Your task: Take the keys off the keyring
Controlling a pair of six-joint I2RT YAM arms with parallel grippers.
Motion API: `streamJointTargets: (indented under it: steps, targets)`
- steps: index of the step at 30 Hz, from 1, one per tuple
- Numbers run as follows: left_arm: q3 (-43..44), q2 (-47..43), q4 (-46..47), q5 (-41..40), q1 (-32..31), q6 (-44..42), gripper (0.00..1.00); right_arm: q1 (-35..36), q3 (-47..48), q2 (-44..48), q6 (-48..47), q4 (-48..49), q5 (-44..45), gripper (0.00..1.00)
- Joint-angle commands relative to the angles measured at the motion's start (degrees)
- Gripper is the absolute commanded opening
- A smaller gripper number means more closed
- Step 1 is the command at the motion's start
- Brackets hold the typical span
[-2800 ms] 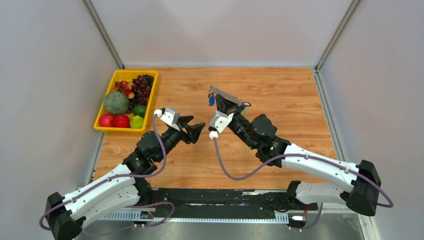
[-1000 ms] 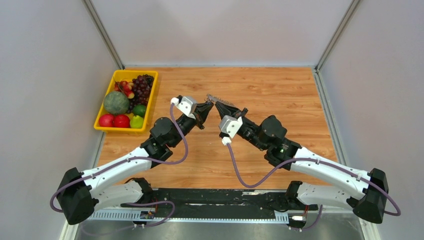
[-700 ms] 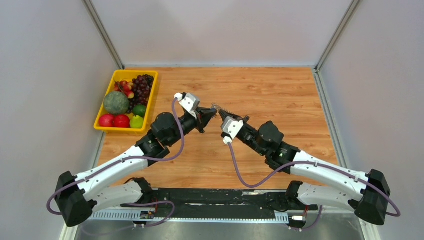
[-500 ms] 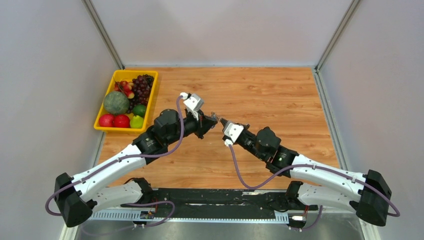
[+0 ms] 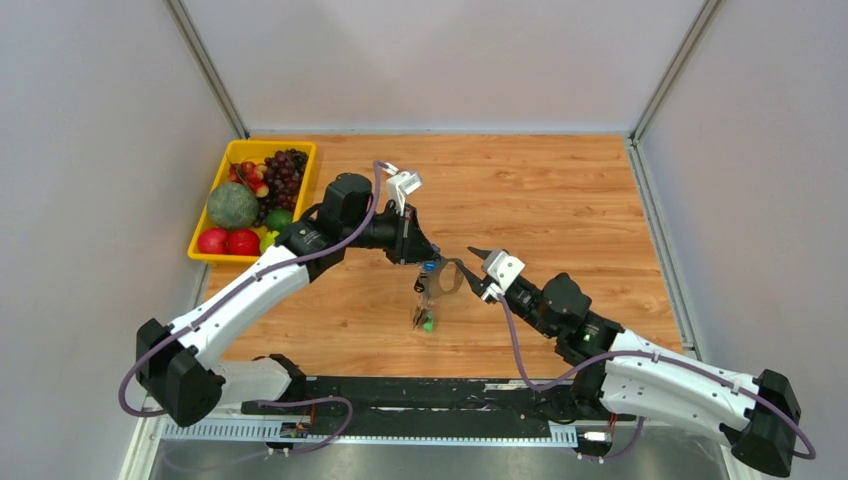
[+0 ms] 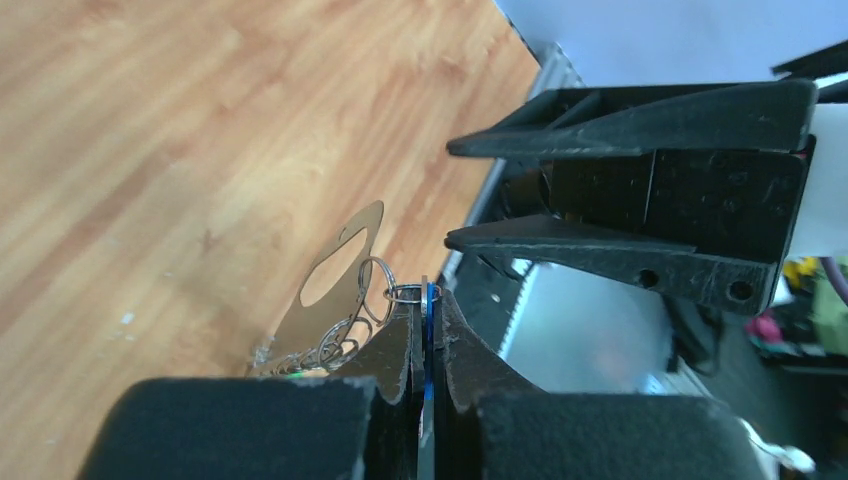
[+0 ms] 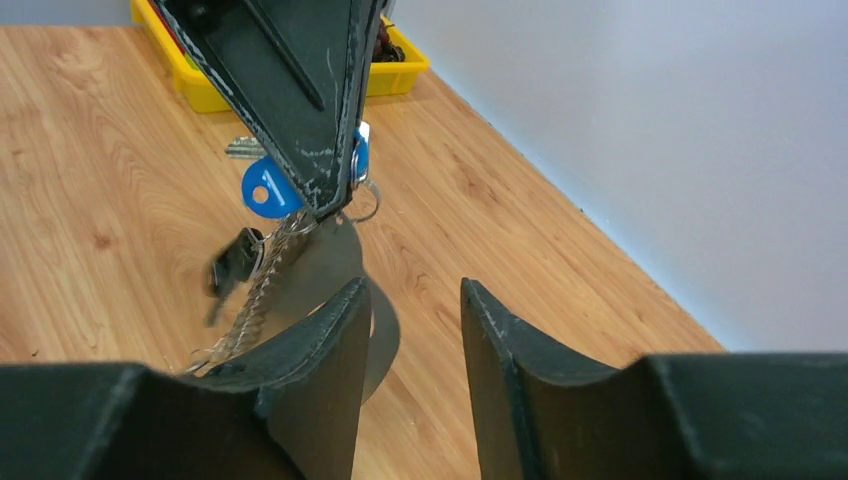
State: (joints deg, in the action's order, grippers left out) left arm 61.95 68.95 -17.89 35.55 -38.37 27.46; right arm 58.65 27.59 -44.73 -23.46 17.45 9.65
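Your left gripper [image 5: 421, 257] is pinching fully shut on the blue key [image 7: 268, 188], holding the bunch up over the middle of the wooden table [image 5: 560, 190]. The keyring [image 7: 335, 258] and the other keys [image 5: 425, 318] are dangling toward 6 o'clock. At 3 o'clock of them, your right gripper [image 7: 412, 320] is partly open, gripping nothing, with the keyring just beside its fingers.

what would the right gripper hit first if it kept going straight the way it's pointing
Most likely the keyring, dangling right in front of the open right gripper. It hangs below the left gripper, shut on a blue key, which comes next. Depth is hard to judge.
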Motion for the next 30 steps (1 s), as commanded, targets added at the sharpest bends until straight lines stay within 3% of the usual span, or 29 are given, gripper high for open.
streamJointTargets:
  steps: [1,5,11,16,21,24,30]
  targets:
    - [5.2,3.1,-3.6,14.0,0.8,1.5,0.0,-0.7,-2.2,4.9,3.5,0.6,-3.6,0.45]
    - [8.4,5.8,-7.3,18.0,0.8,-0.1,0.0,-2.0,-1.9,5.7,4.8,0.7,-7.0,0.43]
    - [15.0,9.3,-19.5,15.7,0.8,-6.5,0.0,-6.2,0.0,1.5,9.7,0.6,-12.0,0.41]
    - [25.5,14.8,-35.5,4.3,0.7,-14.2,0.0,-11.3,0.5,-0.6,14.2,1.5,-19.8,0.43]
    - [34.1,19.1,-49.1,-10.2,0.0,-18.1,0.0,-12.1,-0.5,-1.5,15.7,4.0,-21.8,0.44]
    - [38.2,21.8,-52.9,-16.0,-0.9,-19.8,0.0,-12.4,-0.2,-2.7,16.2,5.0,-23.7,0.44]
    - [40.2,23.6,-54.0,-18.0,-3.4,-22.1,0.0,-12.6,0.4,-4.3,16.5,7.5,-27.9,0.4]
